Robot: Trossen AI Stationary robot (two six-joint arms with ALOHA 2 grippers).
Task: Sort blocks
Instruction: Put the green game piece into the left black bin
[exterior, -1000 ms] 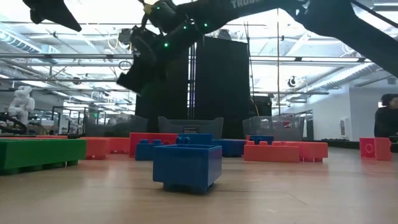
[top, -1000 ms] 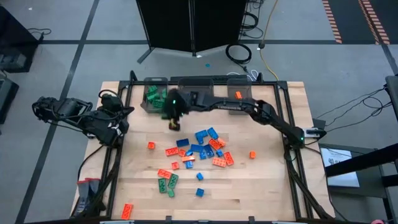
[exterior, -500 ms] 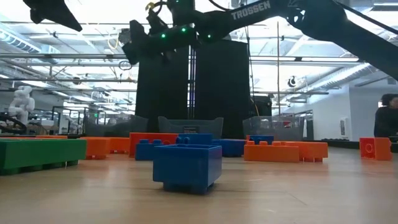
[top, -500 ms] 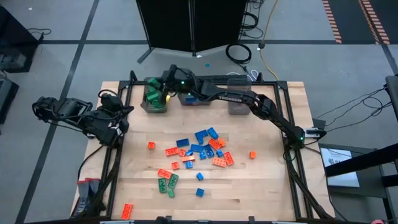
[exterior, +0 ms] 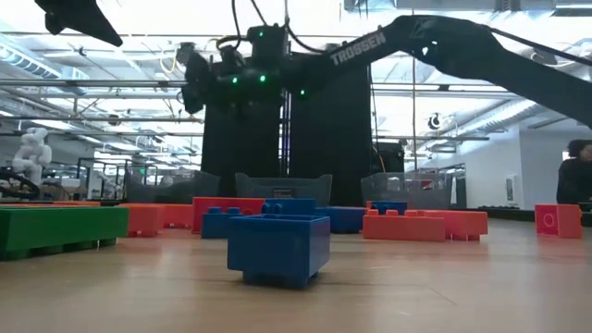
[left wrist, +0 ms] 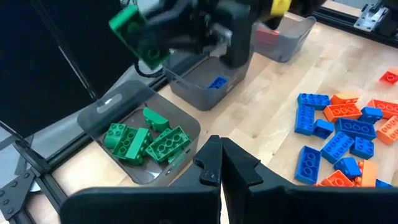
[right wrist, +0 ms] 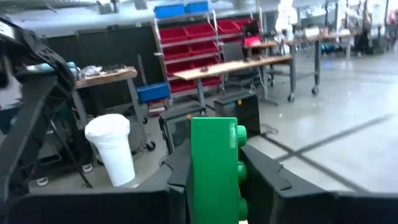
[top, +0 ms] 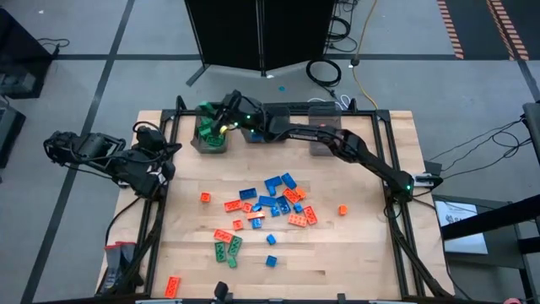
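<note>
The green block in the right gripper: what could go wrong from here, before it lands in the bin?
1. The right gripper holds the green block high above the bin of green blocks; dropped from there, it may bounce out.
2. The middle bin, holding a blue block, stands right beside it, so a release slightly off could land there.

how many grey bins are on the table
3, in a row along the table's far edge: the left bin holds green blocks, the middle bin holds a blue block, and the right bin shows something orange-red inside.
</note>
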